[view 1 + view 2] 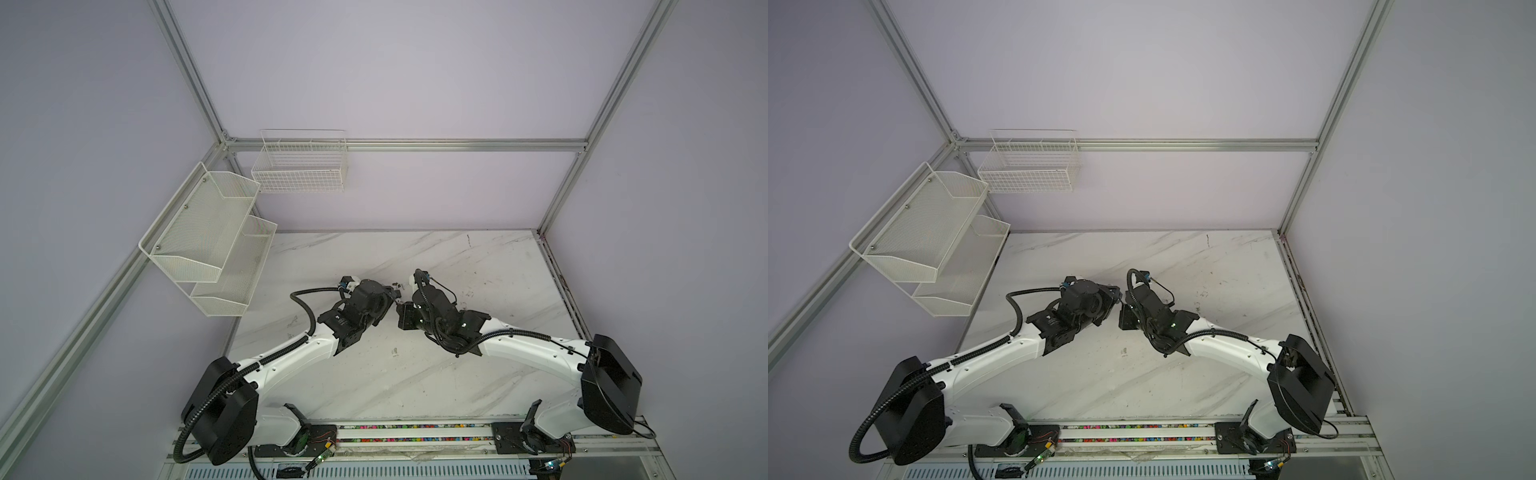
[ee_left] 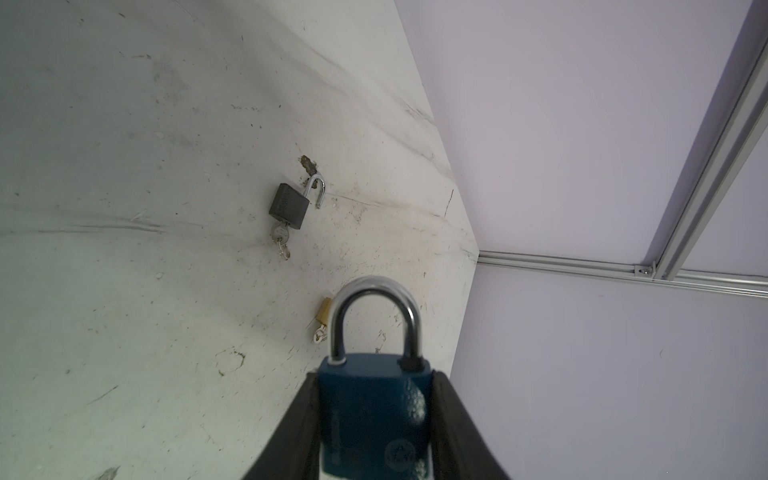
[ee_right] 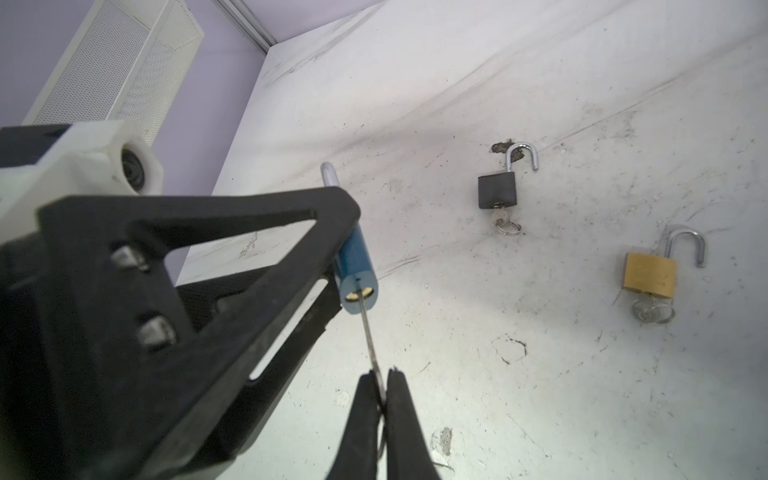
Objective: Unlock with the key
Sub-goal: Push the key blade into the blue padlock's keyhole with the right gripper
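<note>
Scuffed marble counter (image 3: 582,395), my left hand (image 2: 374,376) clamped around the blue padlock (image 2: 374,415) above it, shackle closed, my right hand (image 3: 381,374) pinching the key (image 3: 368,332), blade meeting the keyhole, black padlock (image 3: 497,190) and brass padlock (image 3: 649,276) lying open off to the side.

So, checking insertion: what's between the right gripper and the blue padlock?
Only the key, pinched in the right gripper and reaching the underside of the blue padlock, in the right wrist view.

Your left wrist view cuts off the blue lock (image 2: 374,411) at the frame edge, and it is blurred there. Its shackle (image 2: 372,284) covers most of the brass lock (image 2: 324,309). The key (image 3: 368,332) head is buried inside the right gripper (image 3: 382,376). In both top views the locks are too small to tell.
</note>
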Robot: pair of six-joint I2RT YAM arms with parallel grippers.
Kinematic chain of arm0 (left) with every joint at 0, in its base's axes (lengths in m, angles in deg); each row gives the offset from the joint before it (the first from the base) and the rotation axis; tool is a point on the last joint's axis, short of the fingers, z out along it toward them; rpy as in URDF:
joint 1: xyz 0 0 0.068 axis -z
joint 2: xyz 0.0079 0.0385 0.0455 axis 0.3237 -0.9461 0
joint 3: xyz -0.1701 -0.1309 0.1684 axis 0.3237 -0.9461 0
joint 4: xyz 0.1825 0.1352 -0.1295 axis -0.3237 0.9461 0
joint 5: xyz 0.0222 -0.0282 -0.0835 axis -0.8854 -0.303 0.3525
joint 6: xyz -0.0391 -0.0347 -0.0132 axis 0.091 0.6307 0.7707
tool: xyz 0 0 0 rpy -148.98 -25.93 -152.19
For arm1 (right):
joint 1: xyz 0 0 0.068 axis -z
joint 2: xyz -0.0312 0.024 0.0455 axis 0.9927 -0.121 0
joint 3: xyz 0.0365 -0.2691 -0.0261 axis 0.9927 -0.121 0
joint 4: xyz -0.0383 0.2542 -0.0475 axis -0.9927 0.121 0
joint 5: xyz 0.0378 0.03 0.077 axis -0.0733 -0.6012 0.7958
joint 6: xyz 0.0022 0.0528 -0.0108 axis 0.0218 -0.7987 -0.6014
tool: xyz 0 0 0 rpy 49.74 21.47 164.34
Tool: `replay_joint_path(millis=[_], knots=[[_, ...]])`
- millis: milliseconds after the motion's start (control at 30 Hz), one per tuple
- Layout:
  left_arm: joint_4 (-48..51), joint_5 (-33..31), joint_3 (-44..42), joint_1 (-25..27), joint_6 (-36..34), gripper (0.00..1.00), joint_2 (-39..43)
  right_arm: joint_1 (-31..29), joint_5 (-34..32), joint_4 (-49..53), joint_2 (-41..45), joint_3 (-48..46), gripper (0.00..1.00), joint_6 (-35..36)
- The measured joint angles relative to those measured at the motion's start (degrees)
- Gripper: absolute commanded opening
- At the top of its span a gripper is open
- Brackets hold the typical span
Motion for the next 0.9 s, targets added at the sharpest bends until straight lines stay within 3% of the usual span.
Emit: replay_joint_path(millis=[567,900], knots=[[-1.44,1.01,0.02,0.46,1.88,0.0,0.0,-4.37,-12.74,4.94,-1.81,3.85,0.0,9.66],[1.33,-2.16,0.02,0.92,1.92,0.0,1.27,-1.7,1.36,3.23,-1.49,3.93,0.0,2.82]])
